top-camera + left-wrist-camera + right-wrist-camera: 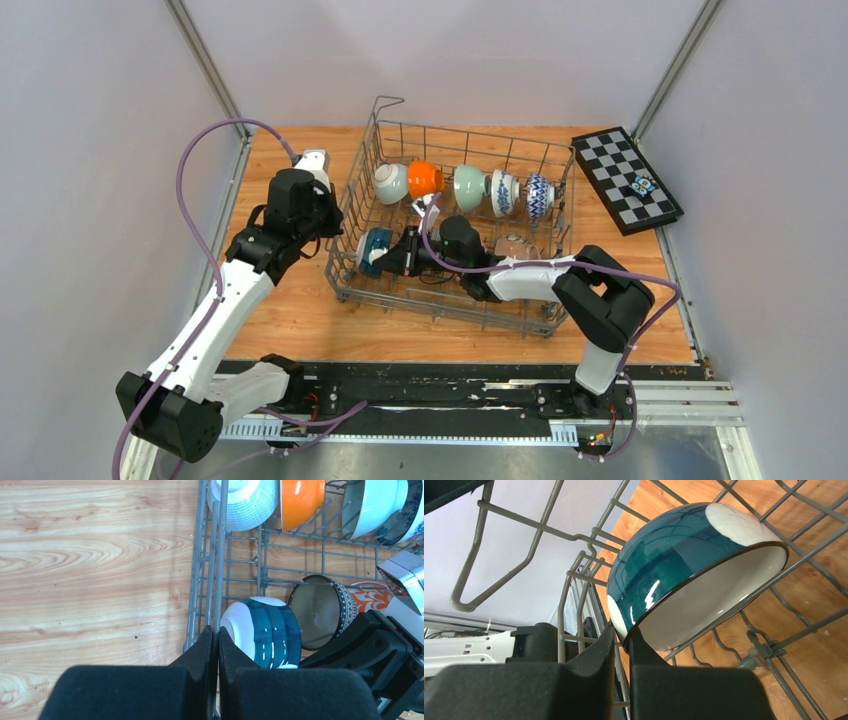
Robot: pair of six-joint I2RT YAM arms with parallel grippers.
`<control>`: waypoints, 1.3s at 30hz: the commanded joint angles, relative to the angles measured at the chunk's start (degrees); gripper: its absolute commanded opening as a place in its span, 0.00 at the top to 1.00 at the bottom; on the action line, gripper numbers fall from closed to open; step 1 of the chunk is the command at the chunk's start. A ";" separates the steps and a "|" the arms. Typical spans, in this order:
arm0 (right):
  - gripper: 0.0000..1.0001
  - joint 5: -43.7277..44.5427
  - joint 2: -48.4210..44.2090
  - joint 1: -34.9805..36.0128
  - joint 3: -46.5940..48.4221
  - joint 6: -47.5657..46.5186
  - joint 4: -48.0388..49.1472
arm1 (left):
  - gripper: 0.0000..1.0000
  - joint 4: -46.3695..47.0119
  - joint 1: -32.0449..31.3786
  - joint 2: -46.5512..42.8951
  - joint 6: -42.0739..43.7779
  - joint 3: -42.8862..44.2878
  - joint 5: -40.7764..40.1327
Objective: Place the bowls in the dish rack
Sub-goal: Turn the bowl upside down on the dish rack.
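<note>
The right tool (622, 639) grips the rim of the glossy dark-blue ceramic bowl (664, 560) to stand it on edge inside the grey wire dish rack (218, 555). The left tool (218, 637) is clenched on the rack's side rim wire.

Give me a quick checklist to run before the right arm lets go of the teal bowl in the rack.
1. Right fingers pinching the teal bowl by its rim: ok.
2. Teal bowl inside the dish rack: ok.
3. Bowl resting steady on the rack wires: cannot tell.
4. Gap to the dark-rimmed bowl beside it: cannot tell.
5. Left fingers shut on the rack's rim wire: ok.
</note>
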 commanded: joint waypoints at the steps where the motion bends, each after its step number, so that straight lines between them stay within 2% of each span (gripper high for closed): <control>1: 0.97 7.63 2.13 0.12 -4.48 -3.12 -12.06 | 1.00 1.58 1.23 1.38 -0.14 -0.51 -5.34; 24: 0.97 7.74 3.19 0.10 -7.93 -2.48 -9.61 | 1.00 1.72 1.23 1.78 -0.14 -0.51 -5.27; 31: 0.94 7.41 -3.60 0.18 -4.86 -6.90 -16.49 | 1.00 1.65 1.22 2.07 0.02 -0.43 -4.78; 39: 0.84 10.73 -12.70 0.38 6.02 -15.79 -32.91 | 1.00 1.20 1.22 2.54 0.29 0.31 -4.13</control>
